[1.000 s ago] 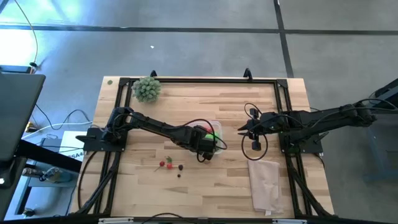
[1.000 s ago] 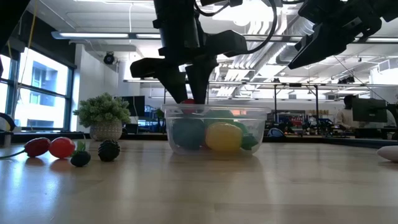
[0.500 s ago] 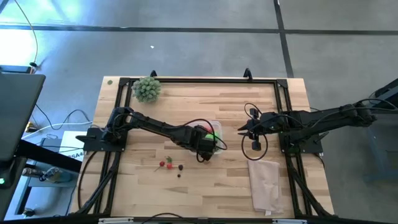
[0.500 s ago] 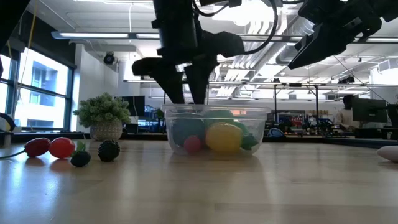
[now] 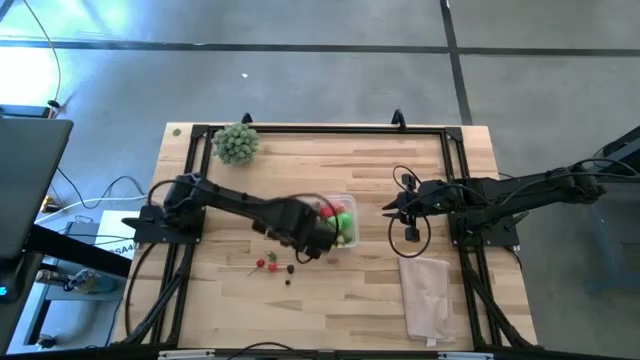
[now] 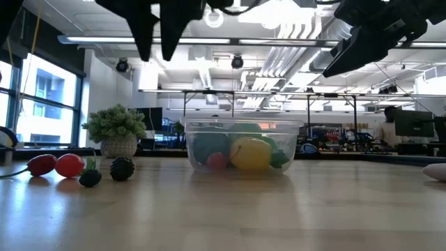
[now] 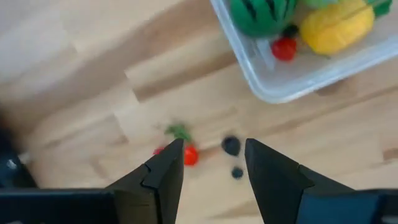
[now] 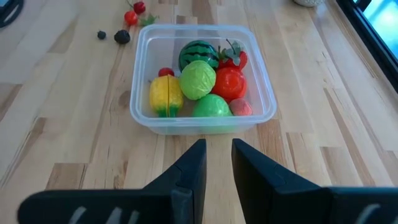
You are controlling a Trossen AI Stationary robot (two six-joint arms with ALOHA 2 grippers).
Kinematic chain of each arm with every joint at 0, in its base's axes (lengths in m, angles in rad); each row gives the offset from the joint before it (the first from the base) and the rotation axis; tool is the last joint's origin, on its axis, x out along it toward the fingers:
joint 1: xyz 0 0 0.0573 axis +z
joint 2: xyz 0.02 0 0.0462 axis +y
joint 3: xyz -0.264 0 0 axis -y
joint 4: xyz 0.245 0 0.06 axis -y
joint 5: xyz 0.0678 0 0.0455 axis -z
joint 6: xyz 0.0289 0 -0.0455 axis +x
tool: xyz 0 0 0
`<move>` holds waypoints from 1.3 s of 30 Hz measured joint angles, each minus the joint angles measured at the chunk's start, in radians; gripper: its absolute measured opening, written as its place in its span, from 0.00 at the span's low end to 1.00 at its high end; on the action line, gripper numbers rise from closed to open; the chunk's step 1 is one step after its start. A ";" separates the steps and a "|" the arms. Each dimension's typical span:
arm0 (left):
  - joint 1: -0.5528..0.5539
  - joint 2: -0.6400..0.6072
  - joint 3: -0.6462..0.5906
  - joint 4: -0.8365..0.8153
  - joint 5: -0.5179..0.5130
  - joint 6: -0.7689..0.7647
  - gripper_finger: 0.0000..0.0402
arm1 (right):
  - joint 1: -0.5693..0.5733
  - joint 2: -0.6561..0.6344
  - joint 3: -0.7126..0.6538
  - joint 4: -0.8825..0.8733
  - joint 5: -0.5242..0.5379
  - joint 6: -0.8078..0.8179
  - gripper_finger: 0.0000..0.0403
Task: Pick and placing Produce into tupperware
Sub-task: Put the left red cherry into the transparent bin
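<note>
High view: small clear plastic squarish tupperware at mid-table, packed with toy produce. Seen close from right wrist view: dark-striped green melon ball, pale-green round cabbage, yellow lemon-like fruit, glossy red tomato, red strawberry with green leaves, tiny red cherry, all inside its walls. Left of tupperware on bare wood, apart from it: two small red fruits touching each other, two dark berries just beside them. Left gripper raised above table just left of tupperware, fingers parted and empty. Right gripper hovering well right of tupperware, fingers narrowly parted, holding nothing. Folded beige cloth near right edge. Bushy pale-green potted plant at far left corner.
</note>
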 joint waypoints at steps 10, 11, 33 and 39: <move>-0.207 -0.017 -0.106 -0.004 -0.143 -0.374 0.40 | 0.000 0.000 0.000 0.000 0.000 0.000 0.17; -0.226 -0.017 -0.117 -0.003 -0.158 -0.407 0.40 | 0.000 0.000 0.000 -0.001 0.000 0.000 0.17; -0.340 -0.077 -0.478 0.183 -0.126 -0.702 0.40 | 0.000 0.000 0.000 -0.001 0.000 0.000 0.17; -0.341 -0.164 -0.599 0.291 -0.130 -0.691 0.40 | 0.000 0.000 0.000 -0.001 0.000 0.000 0.17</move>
